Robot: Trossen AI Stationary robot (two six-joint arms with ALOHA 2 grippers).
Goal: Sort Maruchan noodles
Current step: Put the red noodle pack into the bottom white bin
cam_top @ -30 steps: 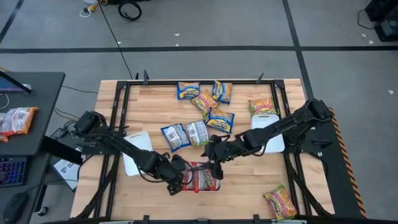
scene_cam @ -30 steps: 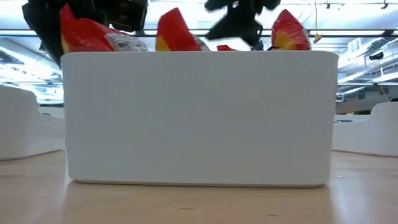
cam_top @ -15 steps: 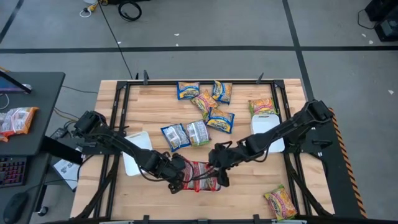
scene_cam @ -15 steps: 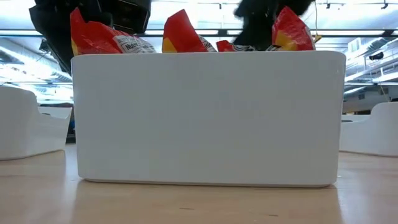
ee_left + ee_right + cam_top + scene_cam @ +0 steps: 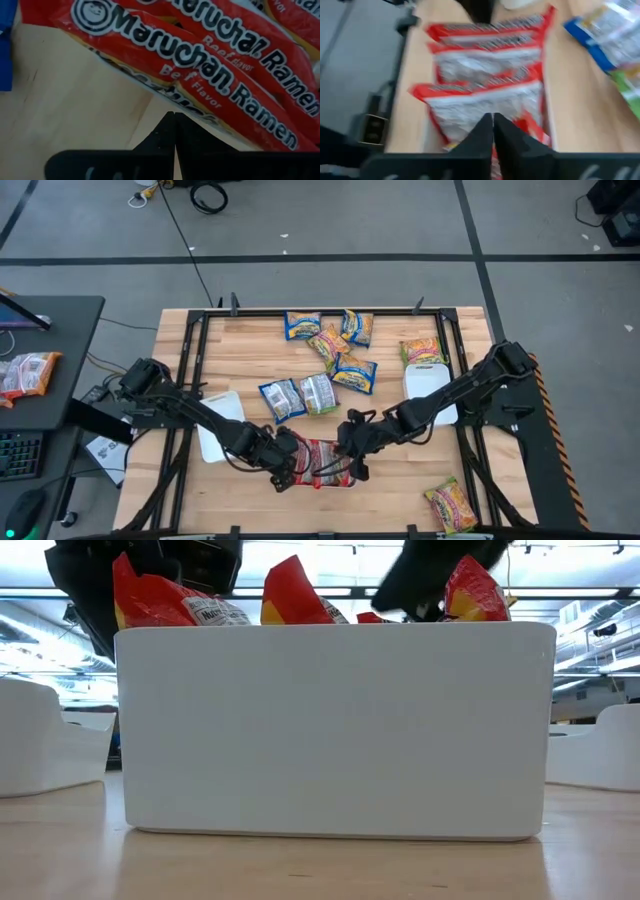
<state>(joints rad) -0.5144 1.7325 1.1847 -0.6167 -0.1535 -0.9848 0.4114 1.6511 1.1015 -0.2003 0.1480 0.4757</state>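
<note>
Red noodle packets stand packed in a white tray at the worktop's near edge; label reads "Maruchan Ramen Beef Flavor". Approx. 3 red packs visible. Two more white trays flank it. Eight loose packets lie elsewhere on the wood. Left tool and right tool both pinched closed, empty, at the tray's ends.

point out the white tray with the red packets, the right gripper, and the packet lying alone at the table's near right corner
white tray (image 5: 330,730), low view, its front wall
right gripper (image 5: 350,452), high view, between its fingertips
lone packet (image 5: 450,506), high view, its middle
</note>
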